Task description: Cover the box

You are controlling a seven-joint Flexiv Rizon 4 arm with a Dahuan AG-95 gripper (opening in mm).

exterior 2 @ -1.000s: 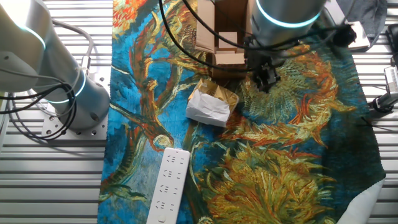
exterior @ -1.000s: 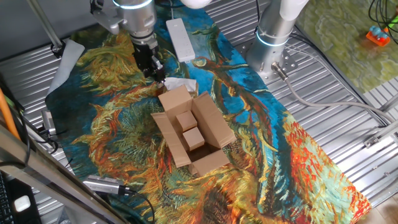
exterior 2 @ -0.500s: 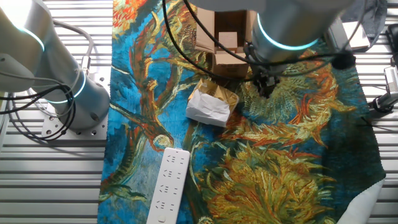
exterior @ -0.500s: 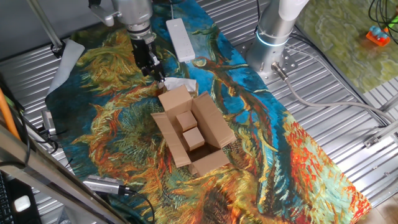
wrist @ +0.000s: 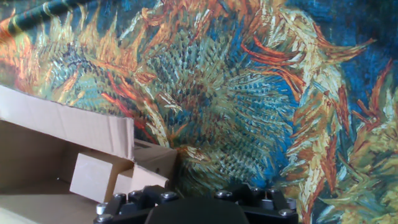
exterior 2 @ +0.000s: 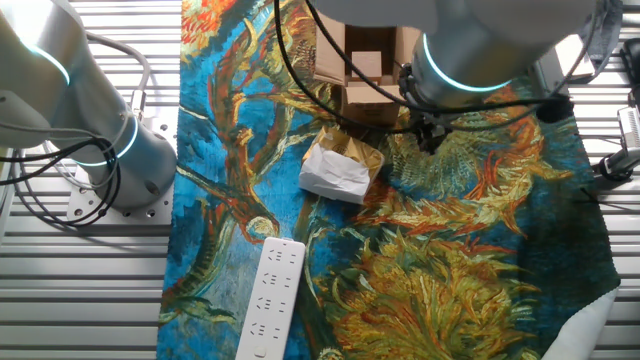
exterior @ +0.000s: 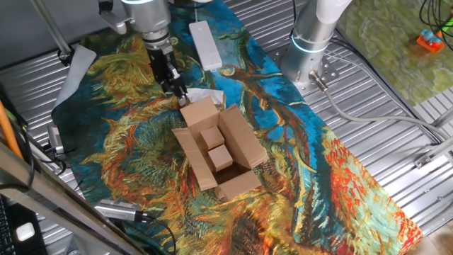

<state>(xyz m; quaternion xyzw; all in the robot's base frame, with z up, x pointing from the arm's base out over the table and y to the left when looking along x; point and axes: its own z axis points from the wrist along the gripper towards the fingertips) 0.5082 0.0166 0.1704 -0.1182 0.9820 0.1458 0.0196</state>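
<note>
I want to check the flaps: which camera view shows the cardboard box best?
One fixed view: the box shows whole, its flaps spread open and two small blocks inside. The other fixed view shows only part of it behind the arm; the hand view only a corner.

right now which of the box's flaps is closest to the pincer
The short end flap of the box, beside the white paper packet; the other three flaps lie farther from the pincer.

A plain brown corrugated box (exterior: 218, 150) sits open on the sunflower-print cloth, its four flaps splayed outward, just beyond the gripper (exterior: 177, 90), whose fingertips hover by the nearest flap. Two small cardboard blocks appear to lie inside.
</note>
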